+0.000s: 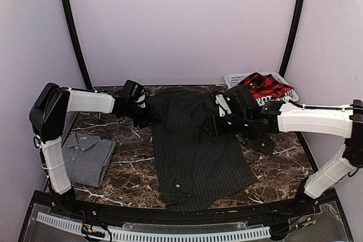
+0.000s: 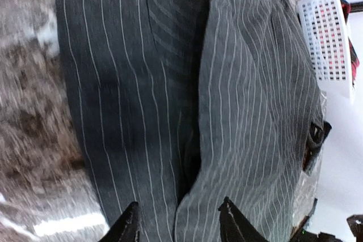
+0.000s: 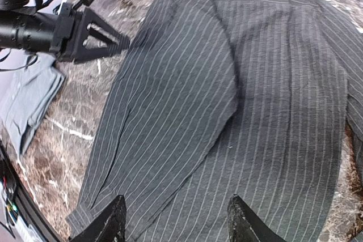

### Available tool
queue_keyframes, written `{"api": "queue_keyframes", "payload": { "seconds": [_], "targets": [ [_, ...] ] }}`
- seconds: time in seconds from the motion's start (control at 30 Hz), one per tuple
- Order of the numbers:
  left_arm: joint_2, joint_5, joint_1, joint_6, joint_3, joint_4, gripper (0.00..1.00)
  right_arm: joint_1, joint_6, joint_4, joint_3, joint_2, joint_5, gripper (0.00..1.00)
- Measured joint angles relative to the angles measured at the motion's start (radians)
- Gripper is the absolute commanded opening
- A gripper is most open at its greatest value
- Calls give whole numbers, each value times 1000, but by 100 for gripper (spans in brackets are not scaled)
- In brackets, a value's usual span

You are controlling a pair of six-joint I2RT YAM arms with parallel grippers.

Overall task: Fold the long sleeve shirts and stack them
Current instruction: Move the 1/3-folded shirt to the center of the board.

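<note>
Pinstriped shirt (image 1: 193, 140) lies flat, long axis far-to-near.

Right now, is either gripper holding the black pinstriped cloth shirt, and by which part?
Nothing is held: left gripper and right gripper hang open over the black pinstriped cloth shirt.

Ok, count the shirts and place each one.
3: grey shirt folded on the table, left; pinstriped shirt spread in the middle; plaid shirt in the basket, far right. Others may hide beneath it.
</note>
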Motion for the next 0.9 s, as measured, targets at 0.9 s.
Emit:
{"api": "queue_keyframes", "payload": {
  "seconds": [0.9],
  "targets": [
    [349,-193,70,85,428,-158,10,-73,55,72,-147,-131,2,58]
  ]
}}
